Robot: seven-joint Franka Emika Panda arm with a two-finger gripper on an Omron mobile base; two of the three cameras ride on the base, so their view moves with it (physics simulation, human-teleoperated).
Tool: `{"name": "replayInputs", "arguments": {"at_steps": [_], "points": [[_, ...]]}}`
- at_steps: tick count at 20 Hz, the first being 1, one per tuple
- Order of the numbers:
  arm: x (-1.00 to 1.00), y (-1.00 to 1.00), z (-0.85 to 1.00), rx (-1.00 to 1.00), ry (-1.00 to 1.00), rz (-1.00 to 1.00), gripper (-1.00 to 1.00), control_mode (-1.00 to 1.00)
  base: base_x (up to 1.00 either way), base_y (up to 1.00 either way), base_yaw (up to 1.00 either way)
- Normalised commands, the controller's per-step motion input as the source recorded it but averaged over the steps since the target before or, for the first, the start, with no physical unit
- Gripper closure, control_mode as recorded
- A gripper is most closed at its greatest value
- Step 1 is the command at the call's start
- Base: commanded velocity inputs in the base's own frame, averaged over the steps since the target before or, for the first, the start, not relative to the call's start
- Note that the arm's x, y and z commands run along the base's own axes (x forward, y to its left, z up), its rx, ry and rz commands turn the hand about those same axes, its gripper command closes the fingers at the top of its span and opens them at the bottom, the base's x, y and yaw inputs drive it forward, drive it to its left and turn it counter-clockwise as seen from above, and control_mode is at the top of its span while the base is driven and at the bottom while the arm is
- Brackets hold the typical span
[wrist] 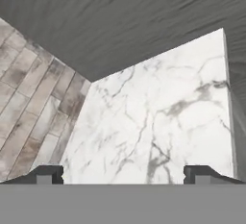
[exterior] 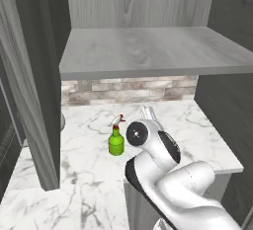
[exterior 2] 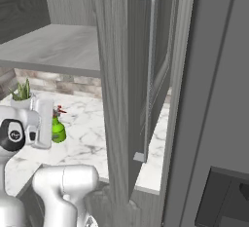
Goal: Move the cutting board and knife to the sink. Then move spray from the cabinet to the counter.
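Observation:
The green spray [exterior: 116, 142] with its red-and-white trigger top stands upright on the white marble counter [exterior: 84, 179], below the cabinet's pale grey shelf [exterior: 148, 51]. In the right base view the spray [exterior 2: 58, 131] shows just right of my arm's white wrist. My gripper [wrist: 123, 177] is open with nothing between its fingertips. It looks down on bare marble near the counter's back corner. The cutting board, the knife and the sink are out of view.
A brick backsplash [exterior: 128, 90] runs behind the counter. Dark wood-grain cabinet walls [exterior: 29, 86] flank it on both sides. An open cabinet door [exterior 2: 116, 99] with a long handle [exterior 2: 151, 75] stands at the right. A small potted plant [exterior 2: 22, 94] sits at the back.

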Motion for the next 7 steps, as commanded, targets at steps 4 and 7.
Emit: {"name": "replayInputs", "arguments": {"at_steps": [4, 7], "points": [[-0.07, -0.39, 0.33, 0.08, -0.2, -0.08, -1.0, -1.0, 0.0, 0.0, 0.0], [-0.11, -0.53, 0.3, 0.12, -0.23, -0.12, -1.0, -1.0, 0.0, 0.0, 0.0]]}}
